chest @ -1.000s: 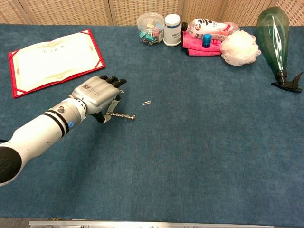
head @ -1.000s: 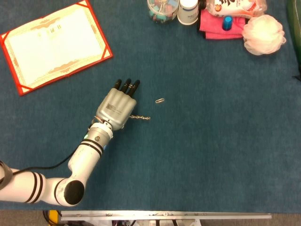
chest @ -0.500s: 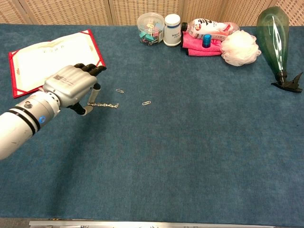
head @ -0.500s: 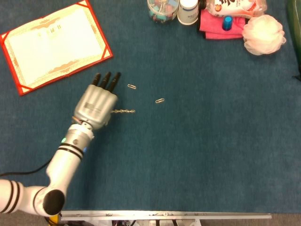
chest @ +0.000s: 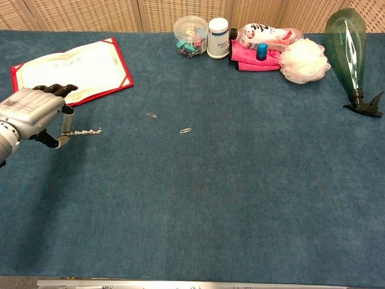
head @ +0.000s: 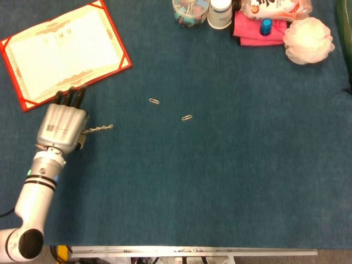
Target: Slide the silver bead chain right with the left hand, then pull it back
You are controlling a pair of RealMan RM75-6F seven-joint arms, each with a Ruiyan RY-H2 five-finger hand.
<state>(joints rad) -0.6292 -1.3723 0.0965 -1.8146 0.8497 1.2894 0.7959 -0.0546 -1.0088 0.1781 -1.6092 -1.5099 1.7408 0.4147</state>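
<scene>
The silver bead chain (head: 98, 128) (chest: 84, 131) is held stretched out just above the blue table, its left end under my left hand (head: 62, 125) (chest: 33, 111). That hand is palm down at the table's left side, with its dark fingertips reaching the red folder's lower edge. In the chest view the thumb (chest: 62, 129) and a finger come down on the chain's left end and pinch it. The rest of the chain sticks out to the right above the cloth. My right hand does not show in either view.
An open red certificate folder (head: 61, 48) (chest: 69, 76) lies at the back left. Two paper clips (head: 154, 101) (head: 187, 117) sit mid-table. At the back stand a clip jar (chest: 190, 36), a white bottle (chest: 218, 38), a pink cloth with a bottle, a bath pouf (chest: 304, 60) and a green bottle (chest: 350, 45).
My left hand has pulled steadily leftward with the chain's end, lifting and carrying the chain from mid-table to the left side. A second paper clip, hidden by the hand before, is uncovered.
</scene>
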